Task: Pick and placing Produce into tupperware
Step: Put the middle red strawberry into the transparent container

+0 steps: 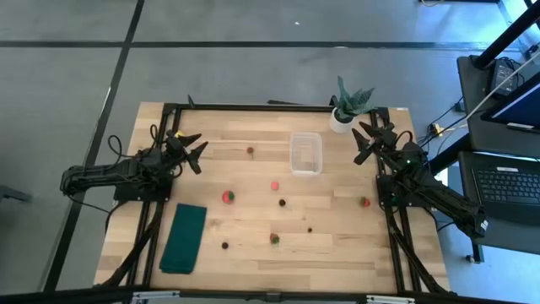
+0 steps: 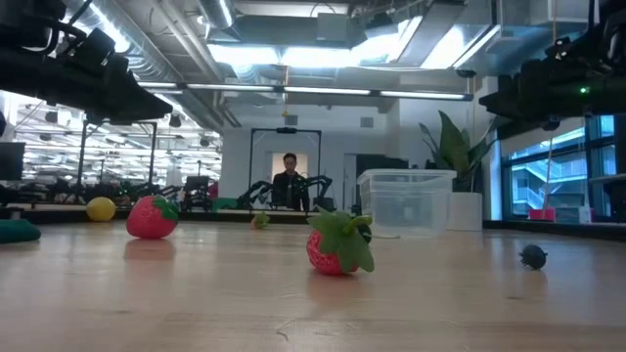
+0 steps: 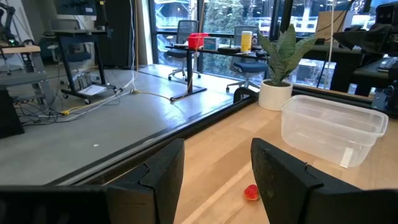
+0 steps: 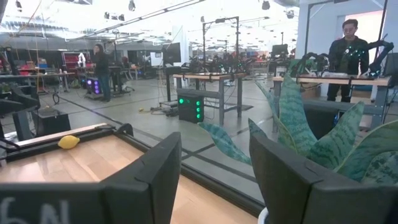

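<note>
A small clear plastic rectangular tub stands empty toward the far side of the pale wooden table, beside a white-potted green plant. Tiny fruit pieces lie scattered nearer the front: a red strawberry with green top, a pink piece and a dark round berry. The left tool and right tool hover raised at either side, both released and holding nothing. The fruits look small and rounded, so a closing tool could nudge one rolling, and the light tub might slide if bumped.

tupperware unobstructed, potted plant beside
</note>
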### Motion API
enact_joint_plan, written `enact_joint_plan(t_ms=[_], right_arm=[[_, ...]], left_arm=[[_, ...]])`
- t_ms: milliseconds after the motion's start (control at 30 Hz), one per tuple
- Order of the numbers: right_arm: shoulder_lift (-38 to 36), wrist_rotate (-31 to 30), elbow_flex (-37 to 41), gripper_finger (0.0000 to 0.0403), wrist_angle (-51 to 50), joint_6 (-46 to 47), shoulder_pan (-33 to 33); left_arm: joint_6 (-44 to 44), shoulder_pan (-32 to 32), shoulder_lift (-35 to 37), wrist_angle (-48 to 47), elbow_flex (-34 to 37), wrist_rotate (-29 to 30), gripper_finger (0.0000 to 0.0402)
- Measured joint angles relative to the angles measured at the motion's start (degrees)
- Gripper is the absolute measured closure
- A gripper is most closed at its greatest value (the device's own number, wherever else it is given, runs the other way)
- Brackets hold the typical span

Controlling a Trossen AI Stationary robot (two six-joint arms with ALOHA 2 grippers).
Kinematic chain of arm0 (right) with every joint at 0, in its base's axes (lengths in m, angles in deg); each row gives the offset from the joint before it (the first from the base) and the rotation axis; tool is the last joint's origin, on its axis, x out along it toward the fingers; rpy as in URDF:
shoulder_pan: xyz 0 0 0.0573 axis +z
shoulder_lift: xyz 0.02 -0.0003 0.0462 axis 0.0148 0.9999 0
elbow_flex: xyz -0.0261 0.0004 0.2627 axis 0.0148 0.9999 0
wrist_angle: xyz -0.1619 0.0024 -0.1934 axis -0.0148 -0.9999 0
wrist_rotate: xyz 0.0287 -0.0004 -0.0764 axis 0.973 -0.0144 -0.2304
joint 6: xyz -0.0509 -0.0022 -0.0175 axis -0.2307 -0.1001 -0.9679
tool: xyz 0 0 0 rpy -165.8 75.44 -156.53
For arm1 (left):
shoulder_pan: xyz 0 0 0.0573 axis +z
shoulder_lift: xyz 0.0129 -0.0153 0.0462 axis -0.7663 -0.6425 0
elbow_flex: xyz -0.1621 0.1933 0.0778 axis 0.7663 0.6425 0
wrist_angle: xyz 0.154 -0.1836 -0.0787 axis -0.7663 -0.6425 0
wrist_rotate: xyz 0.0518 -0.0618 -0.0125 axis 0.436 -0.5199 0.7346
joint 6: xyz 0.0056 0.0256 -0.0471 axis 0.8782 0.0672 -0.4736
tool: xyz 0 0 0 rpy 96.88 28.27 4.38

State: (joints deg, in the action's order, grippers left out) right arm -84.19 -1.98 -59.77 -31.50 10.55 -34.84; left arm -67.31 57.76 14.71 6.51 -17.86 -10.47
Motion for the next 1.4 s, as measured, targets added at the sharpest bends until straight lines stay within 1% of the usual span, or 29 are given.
enact_joint_plan(t_ms=[100,267,333,400,467,533,633,767,967,1100,1167,1267,1400], right_arm=[[0.0,0.0,0.0,0.0210,0.0,0.5,0.0],[0.0,0.0,0.0,0.0210,-0.1,10.5,0.0],[0.0,0.0,0.0,0.0210,-0.1,12.7,0.0],[0.0,0.8,0.0,0.0210,0.5,11.9,0.0],[0.0,4.2,-0.4,0.0210,0.2,7.4,0.0],[0.6,8.1,-2.5,0.0210,-2.1,3.8,0.0],[2.9,12.2,-8.6,0.0210,-9.9,1.4,0.0],[8.9,12.8,-19.9,0.0210,-25.6,-1.6,0.8],[22.3,13.0,-39.8,0.0210,-37.9,-0.4,3.4],[32.1,13.0,-52.4,0.0210,-49.1,-1.3,5.2],[36.3,13.0,-57.4,0.0210,-52.1,2.0,5.9],[40.9,13.1,-63.3,0.0210,-52.4,10.6,6.5],[44.8,13.2,-69.3,0.0210,-53.0,13.7,6.6]], left_arm=[[0.0,0.0,0.0,0.0,0.0,0.0,0.0223],[0.0,0.0,0.0,0.0,0.0,0.0,0.0223],[0.0,0.0,0.0,0.0,0.0,0.2,0.0223],[0.0,0.0,0.0,0.0,0.0,0.4,0.0223],[0.0,0.0,0.0,0.0,0.0,0.4,0.0223],[0.0,0.0,0.0,0.0,0.0,0.4,0.0223],[0.0,0.0,0.0,0.0,0.0,0.9,0.0223],[0.0,0.0,0.0,0.0,0.0,1.3,0.0223],[0.0,0.0,0.0,0.0,0.0,1.3,0.0223],[0.0,0.0,0.0,0.0,0.0,1.3,0.0223],[0.0,0.0,0.0,0.0,0.0,1.3,0.0223],[0.0,0.0,0.0,0.0,0.0,1.3,0.0223],[0.0,0.0,0.0,0.0,0.0,1.3,0.0223]])
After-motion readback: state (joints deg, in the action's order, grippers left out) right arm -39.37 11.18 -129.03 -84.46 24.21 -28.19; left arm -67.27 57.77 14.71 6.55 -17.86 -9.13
